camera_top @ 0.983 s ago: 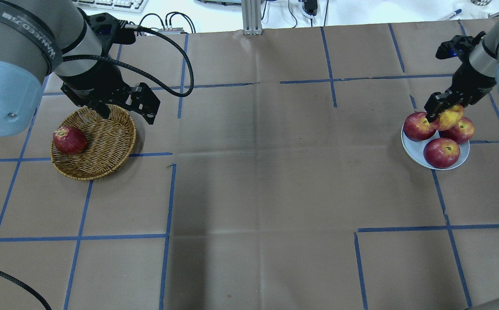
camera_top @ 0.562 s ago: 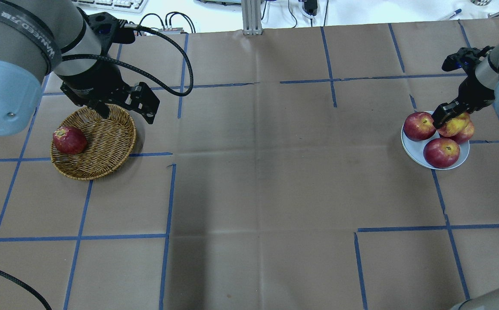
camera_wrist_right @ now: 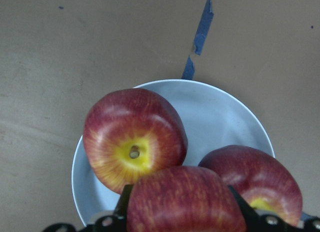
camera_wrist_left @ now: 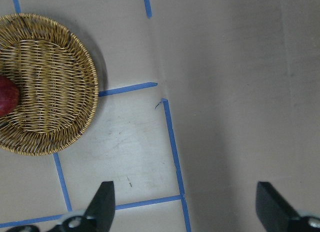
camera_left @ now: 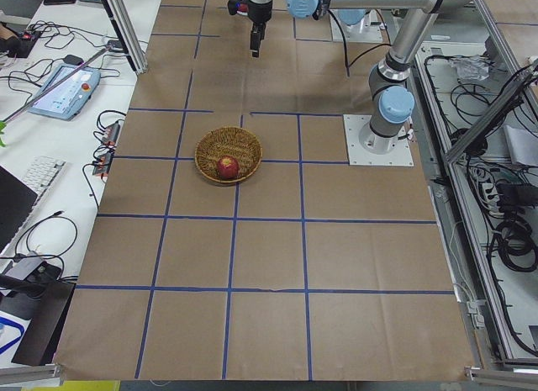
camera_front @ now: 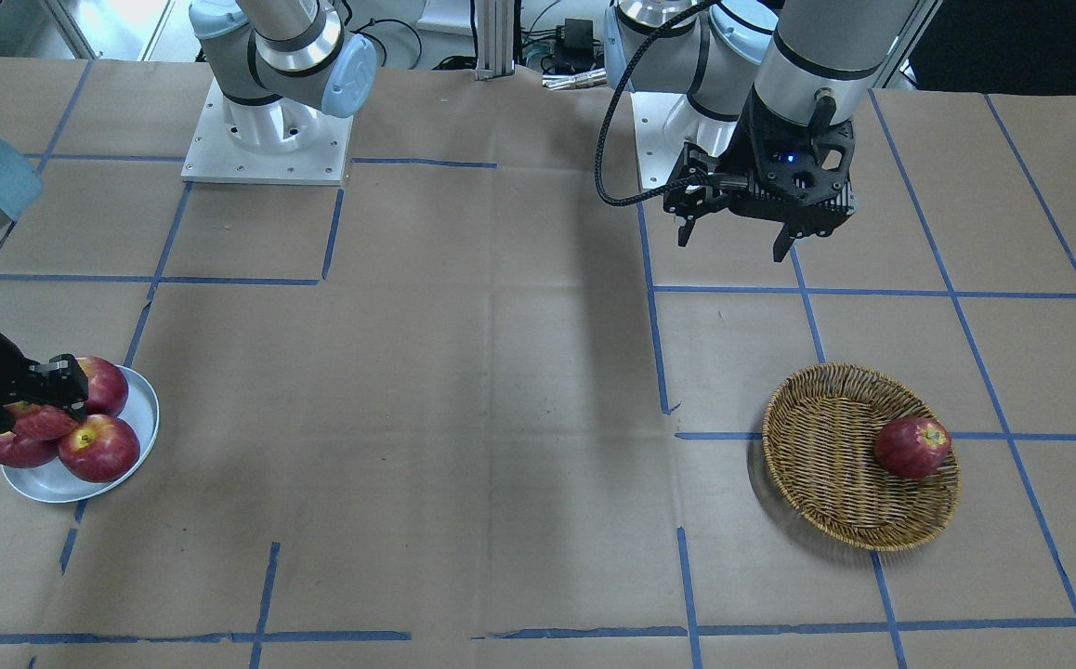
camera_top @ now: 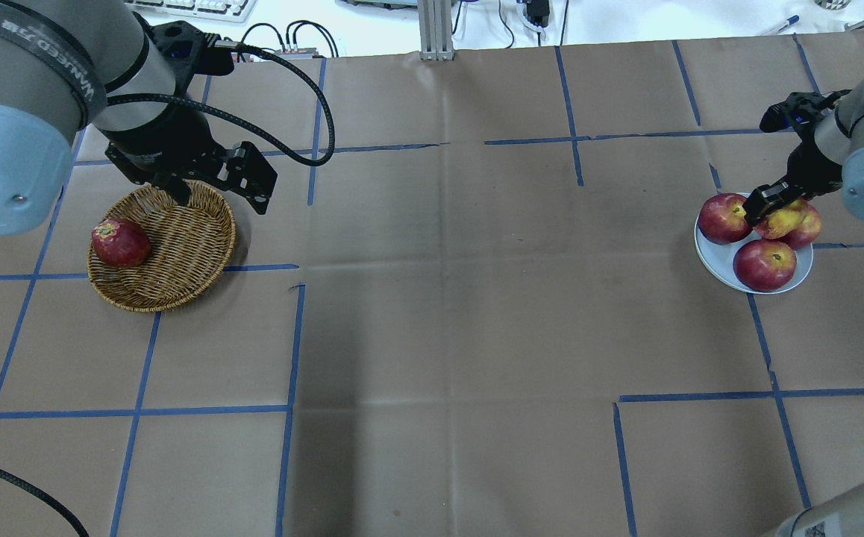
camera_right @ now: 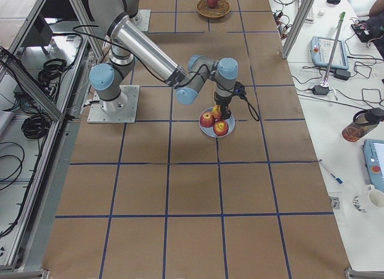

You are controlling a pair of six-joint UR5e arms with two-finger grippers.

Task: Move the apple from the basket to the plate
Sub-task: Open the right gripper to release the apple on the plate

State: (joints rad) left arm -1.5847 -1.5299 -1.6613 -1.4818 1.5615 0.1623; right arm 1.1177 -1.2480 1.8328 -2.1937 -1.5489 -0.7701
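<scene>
My right gripper (camera_top: pixel 770 206) is shut on the apple (camera_top: pixel 784 221), pinkish-red with yellow patches. It holds the apple low over the plate (camera_top: pixel 715 265), among three darker red apples. In the right wrist view the apple (camera_wrist_right: pixel 185 204) sits between the fingers, above the plate (camera_wrist_right: pixel 220 117). My left gripper (camera_top: pixel 219 195) is open and empty, above the table by the far right rim of the basket (camera_top: pixel 186 246). In the left wrist view its fingertips (camera_wrist_left: pixel 102 202) stand wide apart over bare table. The basket also shows in the front view (camera_front: pixel 826 446).
A dark red apple (camera_top: pixel 120 242) lies at the basket's left side. Three dark red apples (camera_top: pixel 721 218) fill most of the plate. Blue tape lines cross the brown table cover. Cables and a keyboard lie beyond the far edge.
My right gripper has come down and slightly right with the apple, closer to the plate between the other apples. The left arm has not moved.
</scene>
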